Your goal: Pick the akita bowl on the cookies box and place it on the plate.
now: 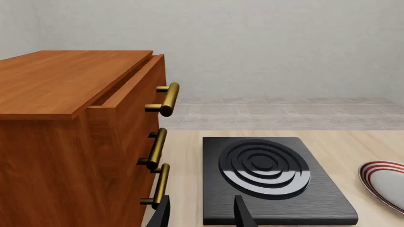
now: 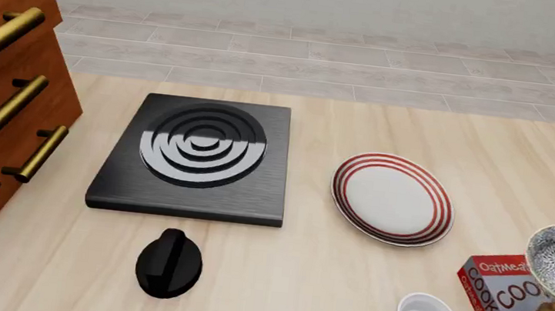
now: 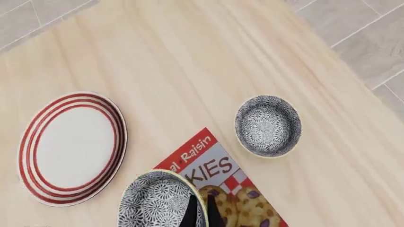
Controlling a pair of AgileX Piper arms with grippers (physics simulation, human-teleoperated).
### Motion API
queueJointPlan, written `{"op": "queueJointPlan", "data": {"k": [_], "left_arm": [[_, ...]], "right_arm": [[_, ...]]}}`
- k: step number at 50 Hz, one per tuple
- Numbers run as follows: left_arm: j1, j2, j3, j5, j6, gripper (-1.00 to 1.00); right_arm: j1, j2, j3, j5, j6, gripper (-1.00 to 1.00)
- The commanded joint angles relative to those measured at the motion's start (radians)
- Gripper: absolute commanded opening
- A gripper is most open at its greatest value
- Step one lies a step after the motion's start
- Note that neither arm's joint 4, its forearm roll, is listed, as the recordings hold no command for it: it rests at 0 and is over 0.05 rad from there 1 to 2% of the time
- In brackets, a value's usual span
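The right gripper (image 3: 199, 212) has its fingers pinched together over the rim of the speckled bowl (image 3: 159, 201), holding it above the red cookie box (image 3: 218, 179) on the pale wood table (image 3: 189, 61). The striped plate (image 2: 392, 198) sits near, beside the black burner (image 2: 198, 155). A second speckled bowl (image 3: 267, 125) rests apart. The left gripper (image 1: 200, 215) hangs open beside the wooden drawers (image 1: 75, 137).

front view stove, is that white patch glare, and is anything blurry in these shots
Front view: yes, a sharp-edged white reflection crosses the stove rings; left wrist view shows the same sheen on them; right wrist view: flat even light, plate and bowl crisp; no blur anywhere.
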Motion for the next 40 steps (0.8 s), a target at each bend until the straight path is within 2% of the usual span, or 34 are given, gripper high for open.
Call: {"op": "queueJointPlan", "data": {"k": [1, 4, 12, 26, 37, 40], "left_arm": [[0.0, 0.0, 0.0, 0.0, 0.0, 1.0], [0.0, 0.0, 0.0, 0.0, 0.0, 1.0], [0.0, 0.0, 0.0, 0.0, 0.0, 1.0], [0.0, 0.0, 0.0, 0.0, 0.0, 1.0], [0.0, 0.0, 0.0, 0.0, 0.0, 1.0], [0.0, 0.0, 0.0, 0.0, 0.0, 1.0]], "right_arm": [[0.105, -0.016, -0.093, 0.023, 0.089, -1.0], [0.146, 0.02, -0.121, -0.01, 0.112, -1.0], [0.208, 0.111, -0.207, -0.066, 0.119, -1.0], [0.276, 0.271, -0.319, -0.136, 0.131, -1.0], [0.324, 0.355, -0.364, -0.182, 0.155, -1.0], [0.34, 0.383, -0.36, -0.208, 0.177, -1.0]]}}
